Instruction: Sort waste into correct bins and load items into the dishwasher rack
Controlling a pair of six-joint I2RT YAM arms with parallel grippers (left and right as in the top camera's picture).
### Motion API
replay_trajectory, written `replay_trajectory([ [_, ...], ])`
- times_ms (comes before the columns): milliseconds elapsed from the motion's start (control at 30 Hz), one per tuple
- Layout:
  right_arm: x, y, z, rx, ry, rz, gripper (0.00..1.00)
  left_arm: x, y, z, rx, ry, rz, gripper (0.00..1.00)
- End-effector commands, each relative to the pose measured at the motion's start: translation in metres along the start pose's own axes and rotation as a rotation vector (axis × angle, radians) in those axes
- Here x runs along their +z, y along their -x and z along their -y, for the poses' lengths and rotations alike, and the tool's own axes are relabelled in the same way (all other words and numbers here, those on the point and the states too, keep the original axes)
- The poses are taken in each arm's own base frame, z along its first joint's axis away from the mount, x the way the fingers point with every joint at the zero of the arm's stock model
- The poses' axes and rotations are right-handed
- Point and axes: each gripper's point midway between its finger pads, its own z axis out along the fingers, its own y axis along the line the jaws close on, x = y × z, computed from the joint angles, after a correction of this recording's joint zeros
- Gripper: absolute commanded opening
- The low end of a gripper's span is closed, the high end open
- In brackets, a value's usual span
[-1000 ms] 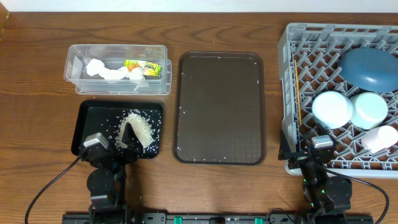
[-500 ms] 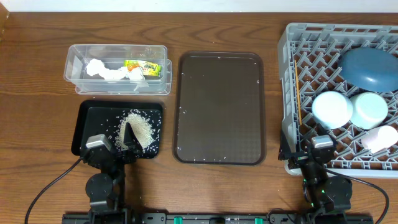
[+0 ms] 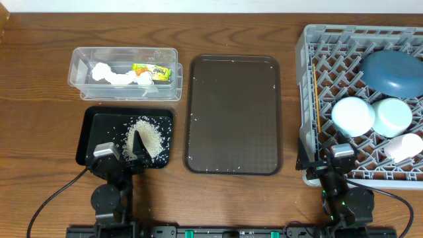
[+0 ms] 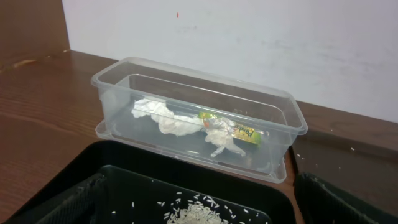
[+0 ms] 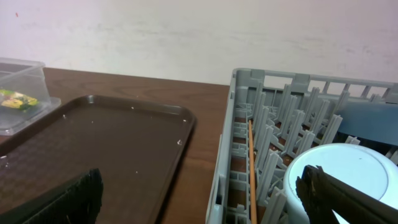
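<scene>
The clear tub [image 3: 79, 66] holds crumpled tissue [image 3: 109, 75] and a yellow-green wrapper [image 3: 152, 71]; both also show in the left wrist view, tissue [image 4: 168, 118] and wrapper [image 4: 245, 132]. White rice [image 3: 151, 137] lies heaped in the black tray [image 3: 92, 129]. My left gripper [image 3: 122, 151] hangs open over that tray's near end, with the rice [image 4: 199, 214] below its fingers. The grey rack [image 3: 307, 99] carries the dark blue plate [image 3: 393, 71], light blue bowl [image 3: 353, 116], mint bowl [image 3: 394, 116], pink cup [image 3: 404, 147] and chopsticks [image 3: 318, 99]. My right gripper [image 3: 330, 157] stands open at the rack's near left corner.
A large dark brown serving tray [image 3: 234, 112] with a few stray grains lies between the bins and the rack. A white wall rises behind the table's far edge. Bare wood runs left of the tub and the black tray.
My left wrist has risen slightly and turned a little. The right arm and all objects are where they were.
</scene>
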Motion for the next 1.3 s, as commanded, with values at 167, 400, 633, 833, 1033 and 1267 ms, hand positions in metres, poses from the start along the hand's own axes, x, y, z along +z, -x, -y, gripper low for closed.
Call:
replay_trajectory([
  [167, 0.0, 0.0, 0.003, -0.012, -0.013, 0.001, 0.99, 0.001, -0.017, -0.003, 0.023, 0.01, -0.048, 0.96],
  [400, 0.0, 0.0, 0.003, -0.012, -0.013, 0.001, 0.99, 0.001, -0.017, -0.003, 0.023, 0.01, -0.048, 0.97],
  [633, 0.0, 0.0, 0.003, -0.012, -0.013, 0.001, 0.99, 0.001, -0.017, -0.004, 0.024, 0.013, -0.045, 0.96],
  [833, 0.0, 0.0, 0.003, -0.012, -0.013, 0.001, 0.99, 0.001, -0.018, 0.008, 0.065, -0.055, -0.053, 0.96],
  [1033, 0.0, 0.0, 0.003, -0.012, -0.013, 0.001, 0.99, 0.0, -0.018, 0.014, 0.137, -0.091, -0.052, 0.96],
  [1267, 0.0, 0.0, 0.003, -0.012, -0.013, 0.001, 0.99, -0.001, -0.019, 0.022, 0.161, -0.137, -0.053, 0.96],
])
